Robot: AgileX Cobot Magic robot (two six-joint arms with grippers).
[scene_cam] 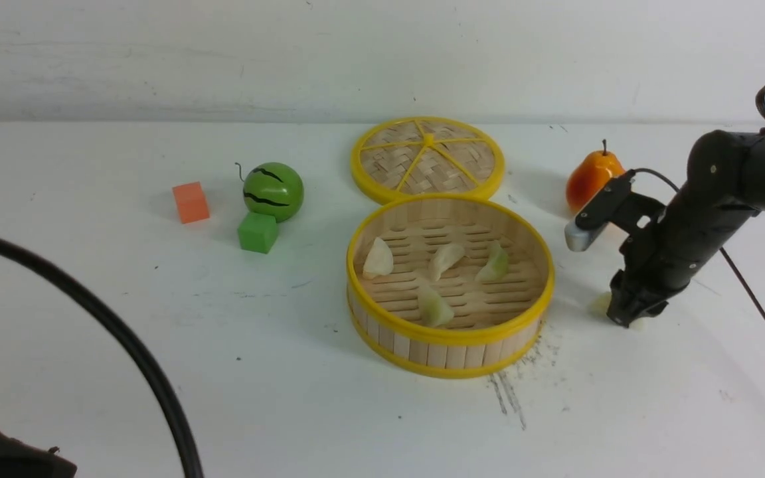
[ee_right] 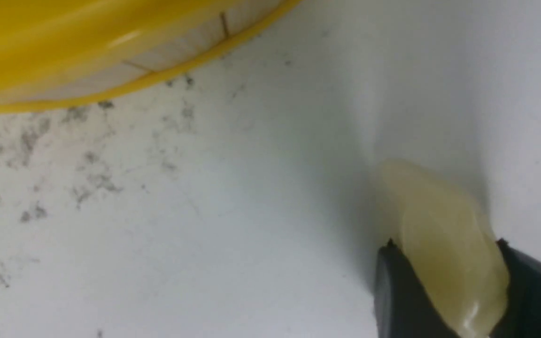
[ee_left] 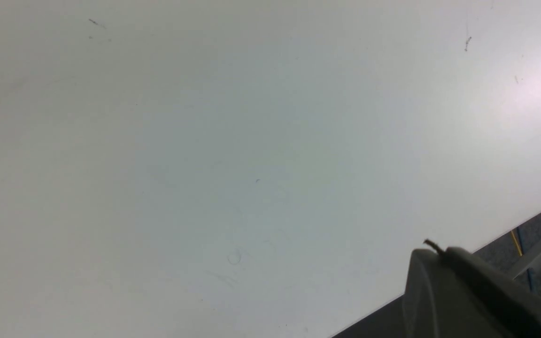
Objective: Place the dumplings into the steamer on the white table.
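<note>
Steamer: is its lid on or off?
Off. The lid lies flat on the table behind the steamer, and dumplings show inside its open top.

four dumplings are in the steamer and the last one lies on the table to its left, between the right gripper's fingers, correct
Not left: the front view shows the last dumpling on the table to the right of the steamer. The rest holds: four inside, the right gripper around it.

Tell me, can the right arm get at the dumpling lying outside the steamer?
Probably yes: the right gripper is down at the dumpling, a finger on each side, apparently touching it. Nothing stands between them; the steamer sits apart, to its left.
</note>
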